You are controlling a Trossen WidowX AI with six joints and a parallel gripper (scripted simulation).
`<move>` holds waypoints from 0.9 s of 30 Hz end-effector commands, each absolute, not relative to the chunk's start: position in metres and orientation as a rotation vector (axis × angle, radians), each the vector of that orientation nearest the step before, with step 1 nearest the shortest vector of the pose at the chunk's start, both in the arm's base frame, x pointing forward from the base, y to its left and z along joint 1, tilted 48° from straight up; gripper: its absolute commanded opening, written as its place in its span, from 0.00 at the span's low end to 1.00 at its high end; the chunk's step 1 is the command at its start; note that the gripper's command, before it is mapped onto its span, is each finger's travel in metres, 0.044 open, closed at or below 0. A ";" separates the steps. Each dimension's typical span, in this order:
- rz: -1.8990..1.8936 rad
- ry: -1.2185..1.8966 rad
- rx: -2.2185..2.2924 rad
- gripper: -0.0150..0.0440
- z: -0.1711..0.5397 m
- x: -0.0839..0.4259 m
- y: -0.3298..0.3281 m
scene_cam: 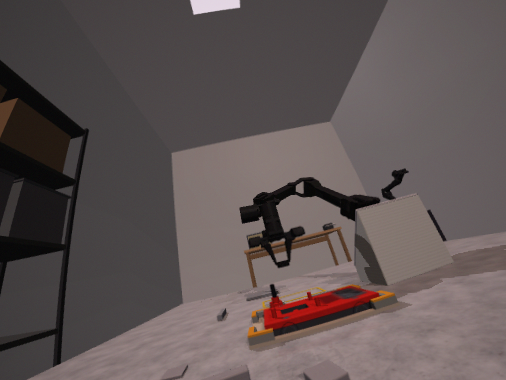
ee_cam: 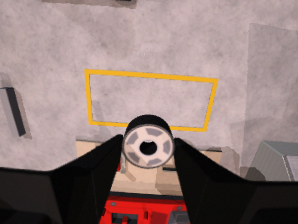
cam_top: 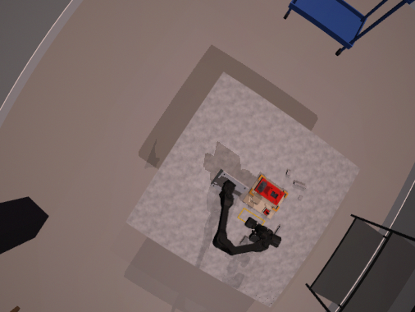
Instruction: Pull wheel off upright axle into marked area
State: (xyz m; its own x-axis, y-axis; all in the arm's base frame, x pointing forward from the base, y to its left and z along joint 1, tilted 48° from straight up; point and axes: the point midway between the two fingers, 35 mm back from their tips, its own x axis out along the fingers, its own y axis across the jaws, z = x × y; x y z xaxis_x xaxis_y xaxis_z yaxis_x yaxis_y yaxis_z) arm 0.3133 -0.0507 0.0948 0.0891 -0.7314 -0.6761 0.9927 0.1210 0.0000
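Observation:
The black-rimmed wheel (ee_cam: 148, 131) has a pale spoked face with a dark centre hole. My gripper (ee_cam: 148, 141) (scene_cam: 283, 263) is shut on the wheel, one finger at each side, and holds it in the air. In the exterior view it hangs above the table. The upright axle (scene_cam: 273, 289), dark and bare, stands on a small red mount at the end of the red chassis. The marked area is a yellow outline (cam_top: 254, 214) (ee_cam: 150, 76). In the wrist view the wheel overlaps its near edge, and its inside shows no object. The axle is hidden in the wrist view.
The red chassis (cam_top: 268, 190) (scene_cam: 340, 301) (ee_cam: 162, 209) lies on a tan board with orange-and-grey corner pieces, beside the outline. A large grey slanted block (scene_cam: 402, 240) (ee_cam: 270, 162) stands to the right. A small dark-and-grey bar (ee_cam: 14, 111) lies left of the outline.

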 end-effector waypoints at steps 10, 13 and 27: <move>-1.381 0.604 0.535 0.25 0.067 0.318 -0.083; -1.381 0.604 0.535 0.25 0.057 0.320 -0.095; -1.384 0.588 0.536 0.34 0.037 0.320 -0.123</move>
